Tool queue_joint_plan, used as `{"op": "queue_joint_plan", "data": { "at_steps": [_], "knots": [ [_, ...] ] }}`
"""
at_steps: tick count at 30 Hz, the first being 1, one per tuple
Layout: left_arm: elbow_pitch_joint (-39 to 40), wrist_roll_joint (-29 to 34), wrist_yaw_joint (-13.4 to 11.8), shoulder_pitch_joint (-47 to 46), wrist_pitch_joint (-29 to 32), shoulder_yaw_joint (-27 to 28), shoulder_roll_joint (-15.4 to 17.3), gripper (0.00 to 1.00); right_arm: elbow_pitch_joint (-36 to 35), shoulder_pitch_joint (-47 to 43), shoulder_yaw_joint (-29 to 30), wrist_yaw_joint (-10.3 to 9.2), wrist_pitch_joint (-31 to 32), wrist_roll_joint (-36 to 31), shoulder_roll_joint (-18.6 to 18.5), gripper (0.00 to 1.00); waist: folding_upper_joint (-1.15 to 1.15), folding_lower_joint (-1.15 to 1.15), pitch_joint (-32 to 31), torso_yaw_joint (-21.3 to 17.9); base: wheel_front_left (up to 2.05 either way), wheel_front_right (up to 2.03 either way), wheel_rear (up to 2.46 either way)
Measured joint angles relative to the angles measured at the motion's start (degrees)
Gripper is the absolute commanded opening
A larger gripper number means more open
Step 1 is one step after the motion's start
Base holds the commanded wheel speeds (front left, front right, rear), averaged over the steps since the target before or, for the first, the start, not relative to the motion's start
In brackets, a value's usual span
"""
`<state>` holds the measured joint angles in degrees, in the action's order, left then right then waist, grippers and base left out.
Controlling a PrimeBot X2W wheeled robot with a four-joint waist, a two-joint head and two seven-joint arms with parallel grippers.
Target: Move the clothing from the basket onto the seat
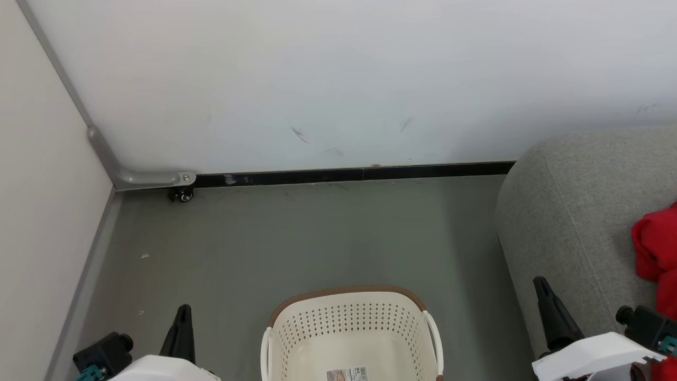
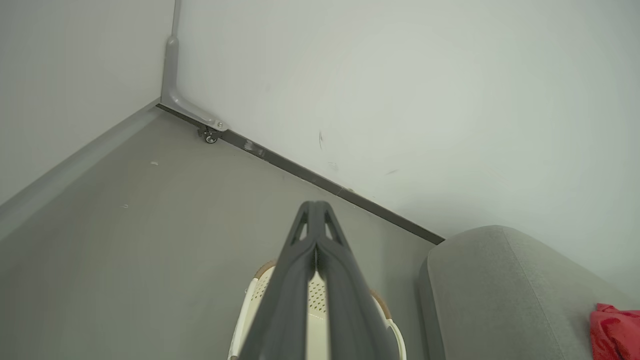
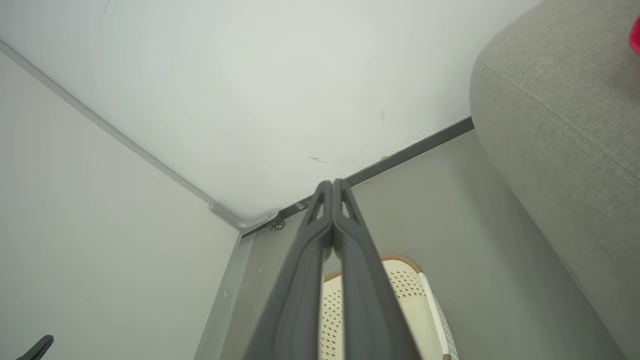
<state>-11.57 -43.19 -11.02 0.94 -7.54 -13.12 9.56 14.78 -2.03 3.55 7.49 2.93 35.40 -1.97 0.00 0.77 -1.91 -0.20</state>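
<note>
Since the oval cream-white perforated plastic basket (image 1: 351, 328) stands bare on the grey floor (image 1: 238, 254), just beside the rounded edge of the large grey woven-fabric seat (image 1: 571, 211), and the bright red soft clothing (image 1: 656, 248) lies on that seat, the task looks about done. The left gripper (image 2: 315, 205) and right gripper (image 3: 332, 184) both have jaws clenched on nothing. The right arm sits close to the red cloth, so a careless swing could snag it and drag it over the seat's edge. The head view shows the basket's bottom with its sticker (image 1: 346, 374), which the wrist views hide behind the dark fingers (image 2: 300, 300).
</note>
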Motion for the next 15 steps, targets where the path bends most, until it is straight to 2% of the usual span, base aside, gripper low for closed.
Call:
{"op": "queue_joint_plan", "data": {
  "at_steps": [8, 15],
  "knots": [
    [0.05, -6.24, 1.8, 0.0, 1.57, 1.9, -0.75, 0.0, -0.01, 0.04, 0.53, 0.0, 0.63, 6.73, 0.0, 0.0, 0.0, 0.22, -0.19, 0.0, 0.0, 0.0, 0.0],
    [0.02, -11.36, 3.68, -0.01, 3.02, 3.56, -1.16, 0.0, 0.0, 1.14, 1.23, -0.01, 1.1, 12.68, 0.0, 0.0, 0.0, 0.16, -0.13, 0.02, 0.0, 0.0, 0.0]
  ]
}}
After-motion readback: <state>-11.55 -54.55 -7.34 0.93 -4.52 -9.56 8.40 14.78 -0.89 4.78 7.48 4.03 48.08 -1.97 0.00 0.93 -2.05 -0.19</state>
